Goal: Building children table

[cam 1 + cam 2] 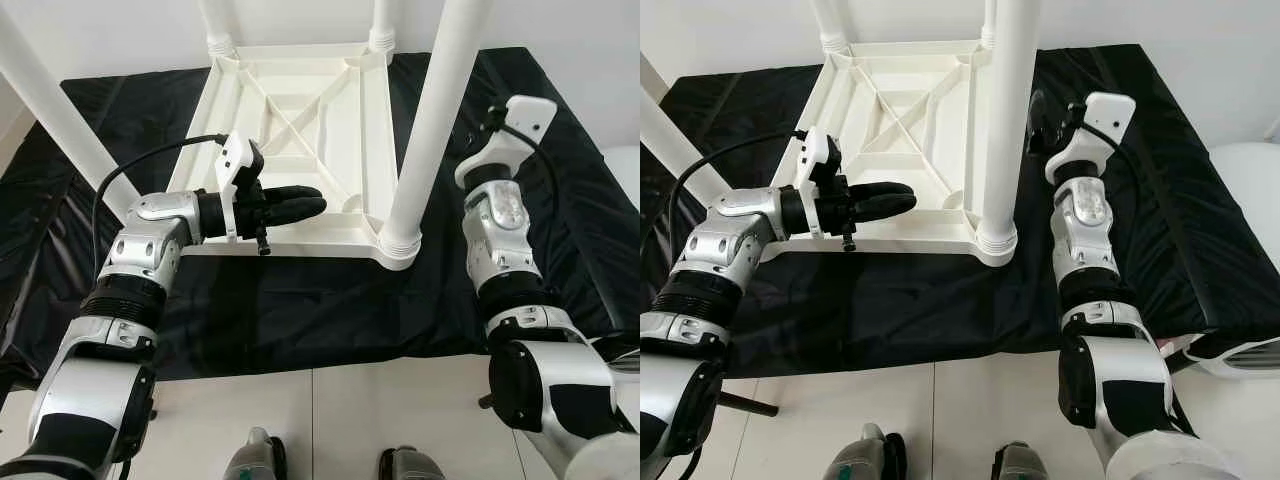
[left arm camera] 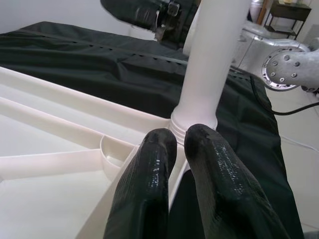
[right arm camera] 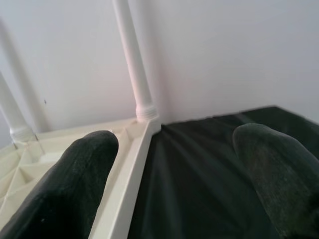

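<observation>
Over the upturned table (image 1: pixel 300 110), the left gripper (image 1: pixel 318 205) hovers closed (empty), right gripper (image 3: pixel 174 169) spread wide.

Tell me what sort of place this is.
Likely a room in a home: white tiled floor, plain white wall, and an upturned white children's table on a black cloth-covered surface.

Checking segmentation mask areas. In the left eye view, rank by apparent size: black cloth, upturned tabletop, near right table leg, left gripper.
1. black cloth
2. upturned tabletop
3. near right table leg, though it runs toward the camera, which inflates it
4. left gripper, fingers shut, resting over the tabletop's near edge
</observation>
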Robot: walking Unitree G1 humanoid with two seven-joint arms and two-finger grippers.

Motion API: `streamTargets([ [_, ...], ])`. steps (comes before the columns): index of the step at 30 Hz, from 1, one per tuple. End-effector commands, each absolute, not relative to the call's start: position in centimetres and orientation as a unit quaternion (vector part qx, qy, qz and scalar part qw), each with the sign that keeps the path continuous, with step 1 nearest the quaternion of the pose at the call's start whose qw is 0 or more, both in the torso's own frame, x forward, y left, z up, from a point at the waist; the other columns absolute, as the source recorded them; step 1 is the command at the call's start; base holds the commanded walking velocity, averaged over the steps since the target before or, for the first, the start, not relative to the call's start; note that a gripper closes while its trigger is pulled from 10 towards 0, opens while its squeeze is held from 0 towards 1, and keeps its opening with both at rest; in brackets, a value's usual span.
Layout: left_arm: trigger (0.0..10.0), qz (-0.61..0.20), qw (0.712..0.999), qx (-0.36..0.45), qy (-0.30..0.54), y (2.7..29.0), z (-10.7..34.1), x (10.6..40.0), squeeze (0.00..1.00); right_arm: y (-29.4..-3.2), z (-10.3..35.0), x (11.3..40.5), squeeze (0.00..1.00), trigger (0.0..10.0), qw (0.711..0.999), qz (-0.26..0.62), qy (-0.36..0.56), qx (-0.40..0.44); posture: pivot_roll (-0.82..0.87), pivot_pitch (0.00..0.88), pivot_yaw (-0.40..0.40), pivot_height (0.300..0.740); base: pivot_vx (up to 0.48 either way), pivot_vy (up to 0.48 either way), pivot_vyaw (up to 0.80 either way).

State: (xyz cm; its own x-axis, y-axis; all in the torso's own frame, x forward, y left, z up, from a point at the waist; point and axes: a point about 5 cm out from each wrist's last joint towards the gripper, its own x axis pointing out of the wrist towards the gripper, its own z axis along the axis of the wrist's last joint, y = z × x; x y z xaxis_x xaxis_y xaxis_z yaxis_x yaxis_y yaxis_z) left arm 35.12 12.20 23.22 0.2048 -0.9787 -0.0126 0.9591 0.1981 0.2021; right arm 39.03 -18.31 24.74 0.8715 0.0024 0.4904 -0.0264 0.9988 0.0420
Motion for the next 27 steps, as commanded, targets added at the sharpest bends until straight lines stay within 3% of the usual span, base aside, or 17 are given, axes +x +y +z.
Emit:
streamTargets([
  [1,10.0,-0.625,0.774,0.088,-0.045,12.4,22.7,34.9,0.00,-17.6,24.0,38.9,0.00,10.0,0.967,0.023,-0.253,0.027,0.02,0.105,0.090,0.740,0.000,0.000,0.00],
  [7,10.0,-0.617,0.781,0.089,-0.039,12.4,22.4,34.7,0.00,-17.6,22.3,37.9,0.00,10.0,0.966,0.030,-0.255,0.008,0.01,0.118,0.088,0.740,0.000,0.000,0.00],
  [8,10.0,-0.614,0.783,0.094,-0.038,12.5,22.4,34.7,0.55,-17.9,21.9,37.4,0.00,10.0,0.965,0.026,-0.260,0.006,0.02,0.120,0.087,0.740,0.000,0.000,0.00],
  [9,10.0,-0.614,0.783,0.094,-0.038,12.5,22.4,34.7,0.55,-17.9,21.9,37.4,0.00,10.0,0.965,0.026,-0.260,0.006,0.02,0.120,0.087,0.740,0.000,0.000,0.00],
  [10,10.0,-0.611,0.785,0.097,-0.037,12.6,22.4,34.7,0.83,-18.1,21.7,37.0,0.00,10.0,0.964,0.023,-0.264,0.005,0.02,0.122,0.087,0.740,0.000,0.000,0.00],
  [11,10.0,-0.611,0.785,0.097,-0.037,12.6,22.4,34.7,0.83,-18.1,21.7,37.0,0.00,10.0,0.964,0.023,-0.264,0.005,0.02,0.122,0.087,0.740,0.000,0.000,0.00],
  [12,10.0,-0.609,0.787,0.095,-0.035,12.7,22.3,34.7,1.00,-18.2,21.5,36.5,0.00,10.0,0.963,0.023,-0.269,0.002,0.02,0.126,0.087,0.740,0.000,0.000,0.00],
  [21,10.0,-0.589,0.803,0.091,-0.034,13.3,21.7,34.3,1.00,-18.7,20.2,32.6,0.00,10.0,0.959,0.037,-0.282,-0.013,0.02,0.140,0.069,0.740,0.000,0.000,0.00],
  [26,10.0,-0.573,0.807,0.138,-0.027,13.4,20.2,33.3,1.00,-19.5,19.2,29.5,0.00,10.0,0.963,0.054,-0.263,-0.004,0.02,0.141,0.062,0.740,0.000,0.000,0.00],
  [27,10.0,-0.569,0.807,0.155,-0.025,13.4,19.7,32.9,0.76,-19.4,18.8,28.7,0.00,10.0,0.965,0.065,-0.255,-0.006,0.01,0.140,0.061,0.740,0.000,0.000,0.00],
])
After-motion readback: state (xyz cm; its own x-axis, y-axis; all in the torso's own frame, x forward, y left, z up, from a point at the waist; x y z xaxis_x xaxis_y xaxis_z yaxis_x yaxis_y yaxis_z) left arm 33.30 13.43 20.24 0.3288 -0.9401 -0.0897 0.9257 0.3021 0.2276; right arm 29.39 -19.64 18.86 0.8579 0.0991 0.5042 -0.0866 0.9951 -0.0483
